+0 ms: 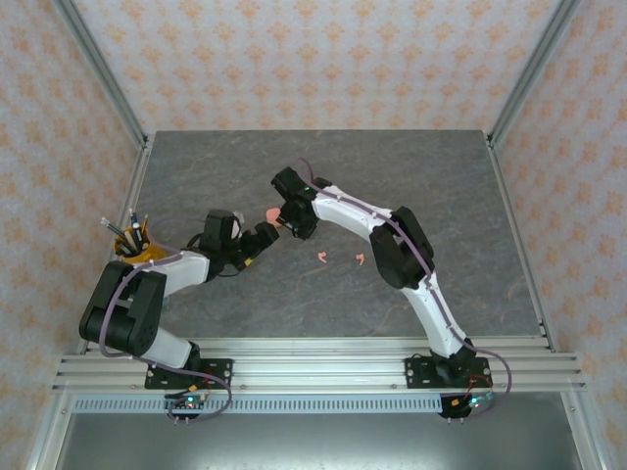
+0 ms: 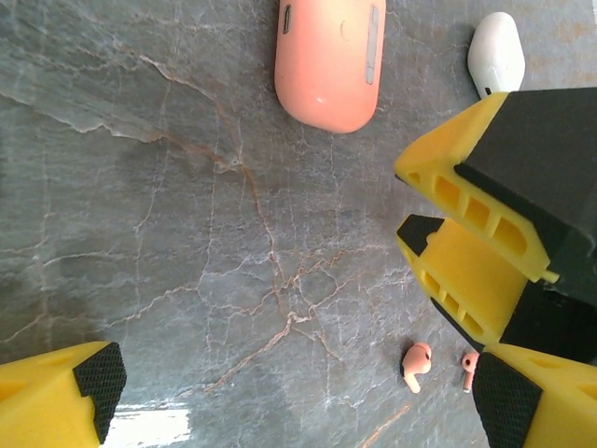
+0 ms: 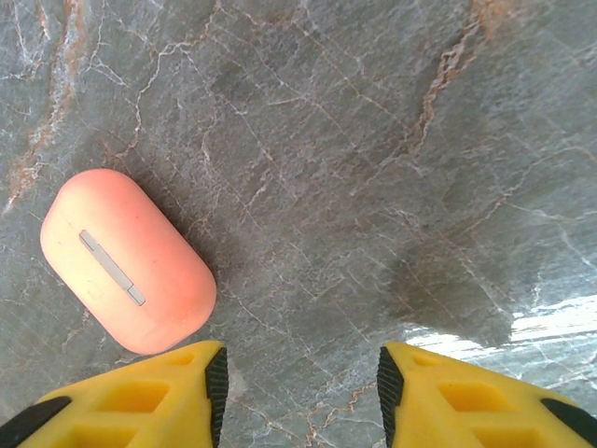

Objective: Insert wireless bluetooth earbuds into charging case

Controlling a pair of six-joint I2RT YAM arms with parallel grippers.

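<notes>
Pink case point(image 1: 273, 213): landmark for every place below; flat on the table point(image 1: 441, 176); looks shut, so opening it likely the first job
Pink earbuds point(image 1: 321, 257): two, loose on the table; right of pink case and nearer the arm bases; near each other, not touching; not in any case yet
Left gripper point(image 1: 260, 240): let go, spread wide, nothing in it; just left of pink case, on the nearer side
Right gripper point(image 3: 298, 387): half spread, nothing between the pads; just right of pink case; case off to one side of the jaws, not between them
White case point(image 2: 496, 51): just beside pink case, partly hidden behind right gripper
Trouble one: a push in place of a grab; cause, jaws closing beside pink case and sliding it away
Trouble two: a bump between the two grippers; cause, both crowded close around pink case
Trouble three: tiny earbuds rolling or flicking off; cause, a finger or arm sweeping past
Edges: all table edges well apart from pink case; little fear of a fall
Open room: lots of bare table beyond and right of pink case; tight only between the grippers
Cup of pens point(image 1: 132, 245): well left of pink case, by the left edge; close to the left arm
</notes>
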